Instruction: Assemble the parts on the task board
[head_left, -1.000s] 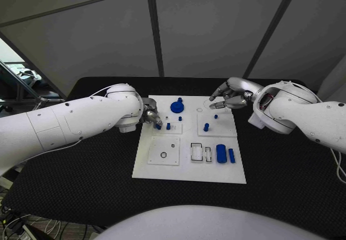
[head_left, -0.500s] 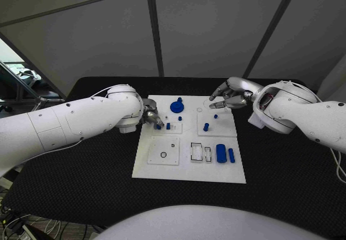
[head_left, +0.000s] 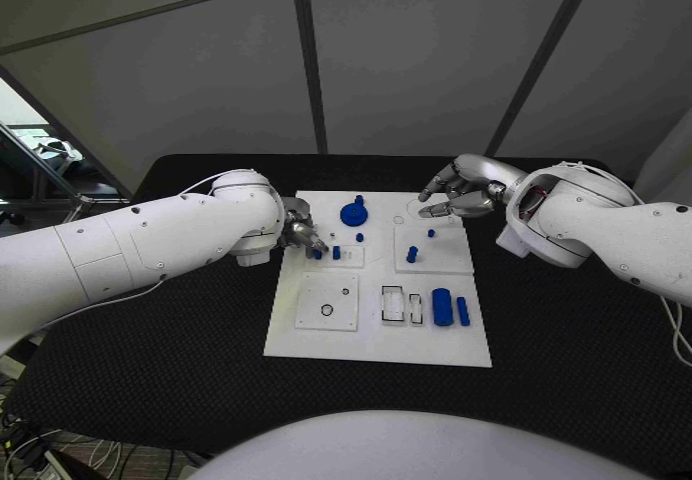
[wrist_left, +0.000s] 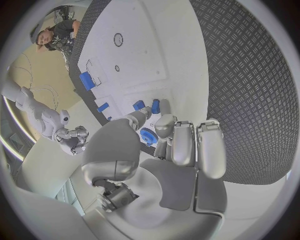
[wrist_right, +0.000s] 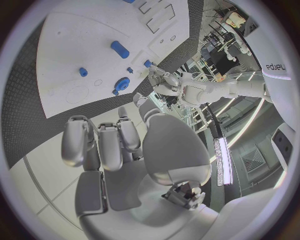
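The white task board (head_left: 372, 335) lies mid-table. My left hand (head_left: 300, 232) hovers at its left edge, fingertips close above two short blue pegs (head_left: 315, 252) standing side by side. In the left wrist view these pegs (wrist_left: 139, 105) show just past the thumb and fingers, which hold nothing; the blue gear-shaped part (wrist_left: 148, 135) shows between them. That gear (head_left: 353, 212) sits near the board's far edge. My right hand (head_left: 459, 195) hangs over the far right corner, fingers bent and holding nothing (wrist_right: 119, 145). A blue peg (head_left: 413, 254) stands below it.
Two long blue blocks (head_left: 450, 307) lie at the board's near right beside rectangular slots (head_left: 392, 304). A square plate with small holes (head_left: 329, 302) sits near left. Black table surface (head_left: 159, 360) surrounds the board.
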